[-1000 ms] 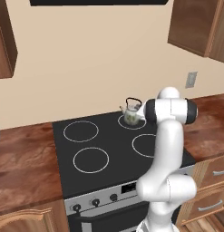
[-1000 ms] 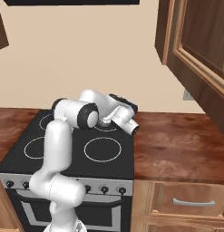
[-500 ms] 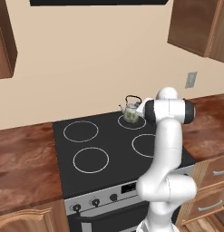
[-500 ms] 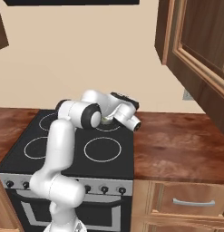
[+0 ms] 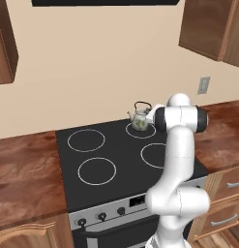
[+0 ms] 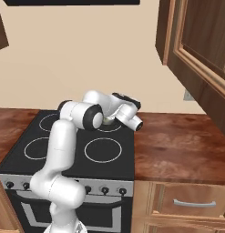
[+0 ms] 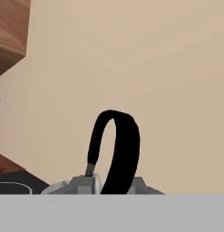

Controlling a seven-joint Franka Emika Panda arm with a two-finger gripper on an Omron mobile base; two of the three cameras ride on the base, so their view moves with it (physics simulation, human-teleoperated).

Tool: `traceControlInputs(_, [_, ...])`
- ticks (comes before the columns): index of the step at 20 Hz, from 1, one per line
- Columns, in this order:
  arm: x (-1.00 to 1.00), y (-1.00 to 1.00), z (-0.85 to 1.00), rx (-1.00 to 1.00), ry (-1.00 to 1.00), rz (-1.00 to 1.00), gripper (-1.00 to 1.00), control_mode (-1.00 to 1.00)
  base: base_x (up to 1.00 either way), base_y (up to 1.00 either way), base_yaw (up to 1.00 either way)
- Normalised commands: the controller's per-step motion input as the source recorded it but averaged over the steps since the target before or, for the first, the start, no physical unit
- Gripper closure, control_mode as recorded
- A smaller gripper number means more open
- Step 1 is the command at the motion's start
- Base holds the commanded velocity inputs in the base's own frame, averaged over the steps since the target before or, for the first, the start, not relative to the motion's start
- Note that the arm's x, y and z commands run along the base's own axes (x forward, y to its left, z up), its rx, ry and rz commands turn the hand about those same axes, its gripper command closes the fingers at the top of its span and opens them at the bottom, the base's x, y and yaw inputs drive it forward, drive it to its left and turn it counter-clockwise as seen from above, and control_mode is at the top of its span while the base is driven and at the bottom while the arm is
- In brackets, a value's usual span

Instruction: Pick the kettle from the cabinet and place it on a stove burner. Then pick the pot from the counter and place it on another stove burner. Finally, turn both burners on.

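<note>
Sitting on the burner [image 5: 140, 130] at the two o'clock corner of the black cooktop [image 5: 116, 184], the kettle [image 5: 139, 117] was upright inside the white ring, spout toward nine o'clock and its thin black handle arched over the lid. That put the first step of the task at its close — the kettle was down on the stove, and the arm's hand was just beside it at three o'clock. The gripper [image 6: 108, 119] lay tucked behind the white forearm in the right base view, so whether its jaws were apart or together on the handle could not be told from any picture. By my reading, the next move called for letting go cleanly, lifting clear of the handle without tipping the kettle, then going after the pot, which would want a different ring.

Each view gave something the others lacked. From the left base view came the kettle's place on the ring and all four burners. Its neighbour on the right hid the kettle behind the arm but showed the counter [image 6: 177, 150] stretching toward three o'clock. Up close, the hand view caught the handle [image 7: 114, 152] edge-on against the beige wall — the fingertips at the bottom, on either side of it.
</note>
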Motion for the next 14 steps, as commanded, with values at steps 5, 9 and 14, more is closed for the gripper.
traceControlInputs(5, [0.0, 0.0, -0.21, 0.0, 0.0, 0.0, -1.0, -1.0, 0.0, 0.0, 0.0])
traceControlInputs(9, [0.0, 0.0, -0.08, 0.0, 0.0, 0.0, -1.0, -1.0, 0.0, 0.0, 0.0])
traceControlInputs(14, [-0.05, 0.01, -0.09, 0.0, 0.0, 0.0, -1.0, -1.0, 0.0, 0.0, 0.0])
